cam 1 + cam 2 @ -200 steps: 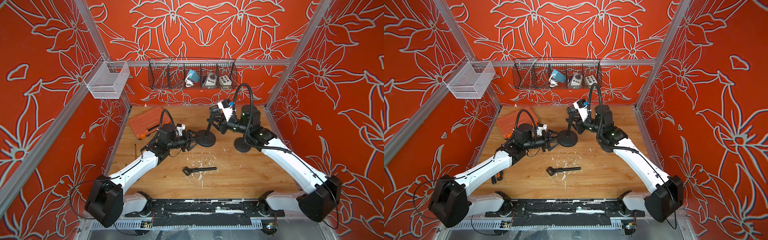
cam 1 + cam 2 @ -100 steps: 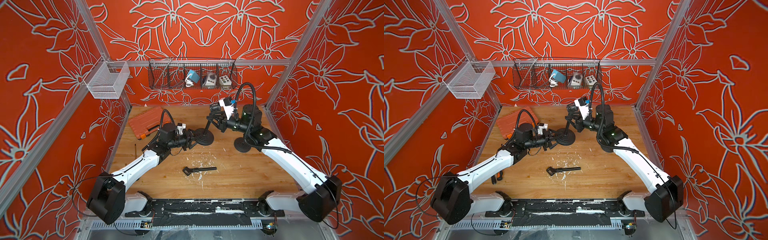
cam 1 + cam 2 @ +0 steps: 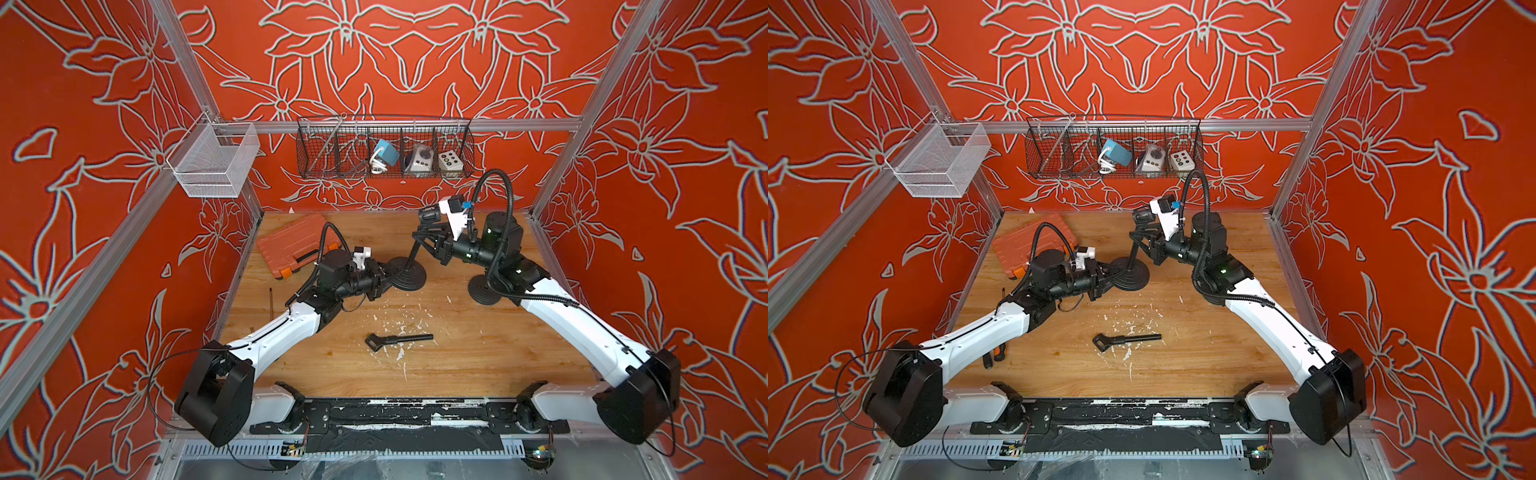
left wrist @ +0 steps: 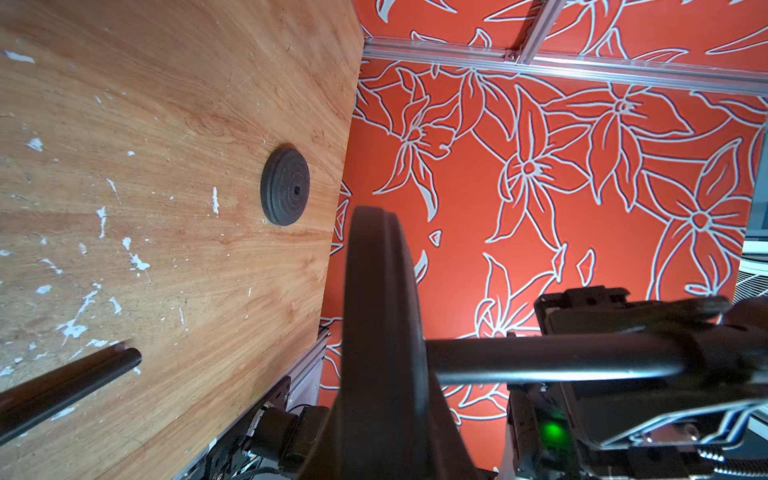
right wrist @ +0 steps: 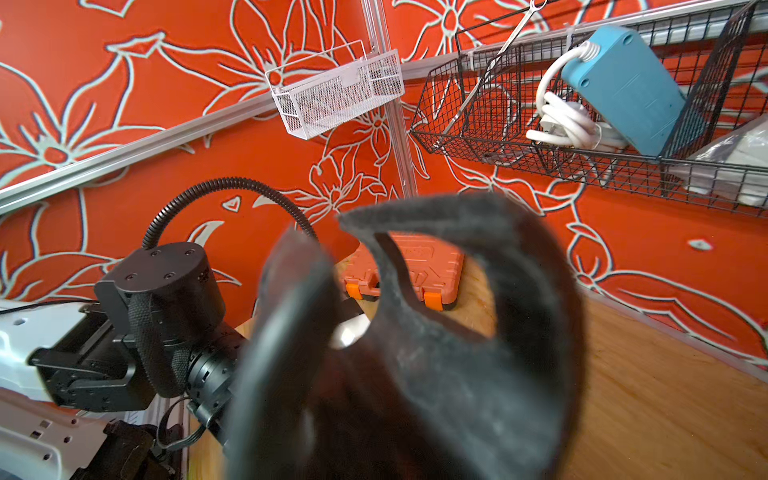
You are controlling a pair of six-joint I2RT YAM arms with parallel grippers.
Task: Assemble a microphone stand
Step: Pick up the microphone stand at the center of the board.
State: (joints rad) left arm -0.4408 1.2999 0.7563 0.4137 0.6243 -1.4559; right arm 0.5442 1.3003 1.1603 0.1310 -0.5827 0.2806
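The microphone stand leans over the table in both top views: a round black base (image 3: 411, 275) with a thin rod (image 3: 414, 251) rising from it. My left gripper (image 3: 387, 277) is shut on the base's rim. My right gripper (image 3: 430, 243) is shut on the rod's upper end, by the clip (image 3: 428, 216). In the left wrist view the base (image 4: 382, 316) shows edge-on between my jaws, with the rod (image 4: 540, 359) running to the right gripper. In the right wrist view the blurred black clip (image 5: 478, 332) fills the picture and hides my jaws.
A second round base (image 3: 482, 293) lies on the table under the right arm. A loose black rod with a clip end (image 3: 399, 340) lies mid-table. An orange tool case (image 3: 293, 243) sits at the back left. Wire baskets (image 3: 384, 147) hang on the back wall.
My left gripper has moved in toward the stand's base and closed on its rim. The right gripper has kept its hold on the rod and has barely moved.
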